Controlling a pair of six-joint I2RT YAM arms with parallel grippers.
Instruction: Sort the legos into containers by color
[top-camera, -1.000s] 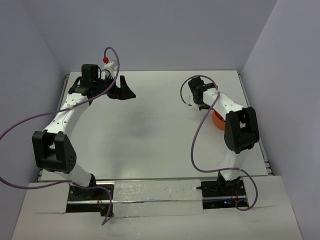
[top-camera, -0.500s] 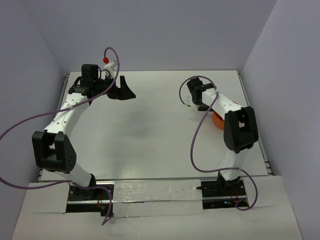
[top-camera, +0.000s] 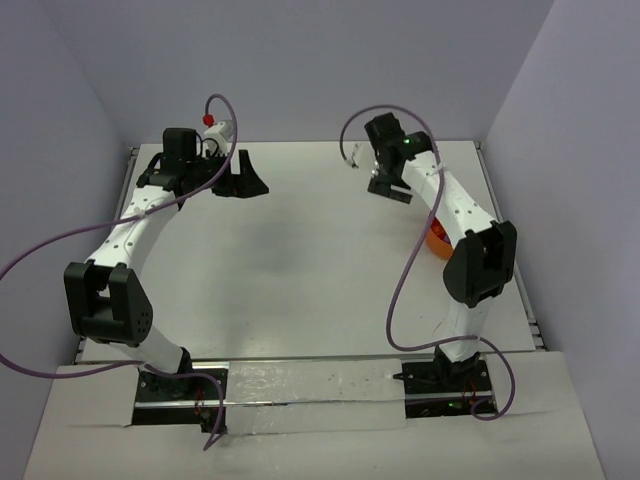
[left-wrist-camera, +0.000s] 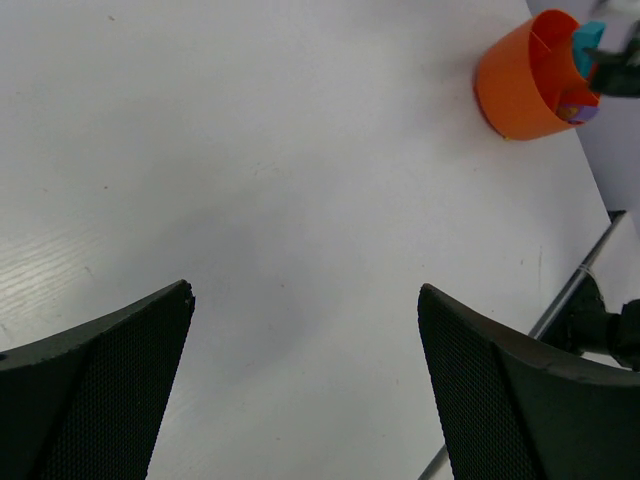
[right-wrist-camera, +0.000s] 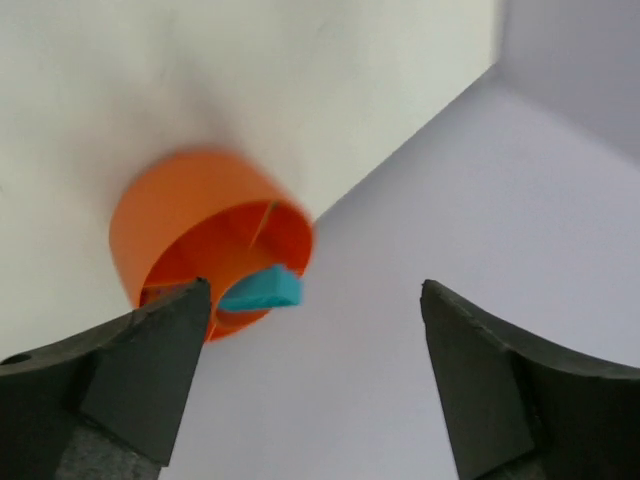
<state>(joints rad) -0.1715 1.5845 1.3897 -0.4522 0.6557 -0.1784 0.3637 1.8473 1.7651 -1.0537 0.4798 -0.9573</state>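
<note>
Where overhead half-hides orange bowl (top-camera: 437, 240), wrist views show teal brick (left-wrist-camera: 587, 42) inside.

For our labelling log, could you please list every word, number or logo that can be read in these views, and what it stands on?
None: no text can be read in any view.
The bowl, the teal lego, the table, the left arm and the right arm show no word, number or logo.

orange bowl (right-wrist-camera: 170, 225) with a teal lego (right-wrist-camera: 263, 290) at its rim; right tool (right-wrist-camera: 315, 295) spread wide.
</note>
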